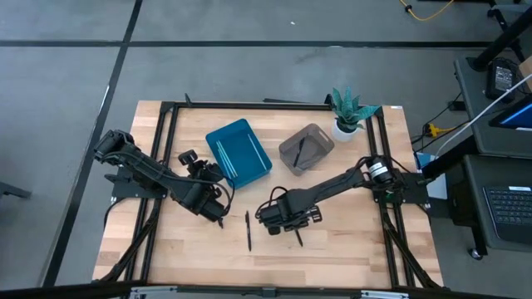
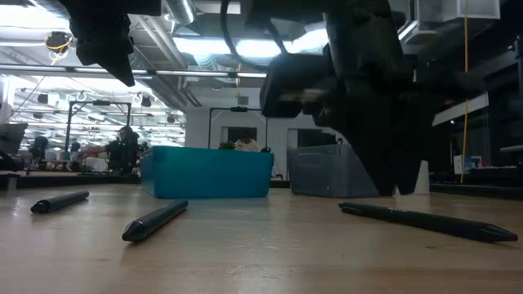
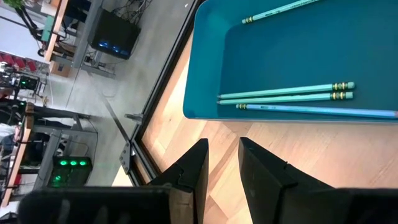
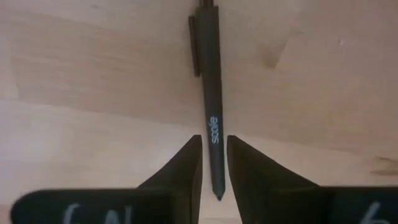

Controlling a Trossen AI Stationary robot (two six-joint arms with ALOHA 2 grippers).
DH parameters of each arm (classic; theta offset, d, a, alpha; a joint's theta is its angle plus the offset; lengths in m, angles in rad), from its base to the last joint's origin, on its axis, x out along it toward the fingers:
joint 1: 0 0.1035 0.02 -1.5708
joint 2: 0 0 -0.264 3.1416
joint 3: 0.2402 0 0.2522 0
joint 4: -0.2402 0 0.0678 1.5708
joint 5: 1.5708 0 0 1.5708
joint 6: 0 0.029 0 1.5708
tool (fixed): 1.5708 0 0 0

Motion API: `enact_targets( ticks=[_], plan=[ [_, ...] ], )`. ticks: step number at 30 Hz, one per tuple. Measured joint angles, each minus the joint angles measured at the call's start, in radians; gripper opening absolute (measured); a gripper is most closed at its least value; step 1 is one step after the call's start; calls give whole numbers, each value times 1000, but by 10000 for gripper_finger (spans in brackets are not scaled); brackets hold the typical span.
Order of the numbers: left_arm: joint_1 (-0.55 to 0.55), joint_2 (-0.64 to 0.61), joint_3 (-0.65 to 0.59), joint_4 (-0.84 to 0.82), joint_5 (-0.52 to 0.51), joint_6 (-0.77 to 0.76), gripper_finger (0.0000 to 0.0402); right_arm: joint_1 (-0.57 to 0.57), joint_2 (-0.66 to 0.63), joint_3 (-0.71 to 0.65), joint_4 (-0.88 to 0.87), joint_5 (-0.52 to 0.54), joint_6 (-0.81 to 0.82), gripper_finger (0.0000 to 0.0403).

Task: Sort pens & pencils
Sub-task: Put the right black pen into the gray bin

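1. Four slim light-blue pencils [image 3: 286, 94] already lie inside the teal plastic tray [image 1: 238, 151] toward the back of the wooden bench [image 1: 349, 245]. That colour looks finished.

2. The grey plastic bin [image 1: 305, 148] beside the tray holds at least one black stick, seen from above as a dark line inside it. I cannot tell whether there is more than one in there.

3. Black pens remain out on the bench. One thin black pen [image 1: 248, 230] lies loose between the two arms. The low view shows another short black pen [image 2: 59, 201] lying off toward the left arm's side, which the overhead view does not show clearly.

4. The right gripper [image 4: 214, 163] is down at the bench near the front, its fingers [image 4: 186, 165] part-open and straddling a black clip pen with white lettering [image 4: 210, 93]. The pen lies flat on the wood between them; a narrow gap shows on each side, so I judge it not yet gripped.

5. The left gripper [image 3: 222, 168] hangs above the bench just in front of the teal tray. Its fingers stand a little apart with nothing between them.

6. By my reckoning the job is past halfway: the black pens on the bench still need carrying to the grey bin.
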Motion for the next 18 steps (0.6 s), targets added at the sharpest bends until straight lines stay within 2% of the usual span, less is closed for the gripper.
enact_targets(
  ticks=[9, 18],
  plan=[
    [0, 0, 0, 0, 0, 0, 82, -7, 29, -4, 1, 0, -25, 76],
    [0, 0, 0, 0, 0, 0, 82, -9, 22, -84, 81, -47, -19, 76]
  ],
)
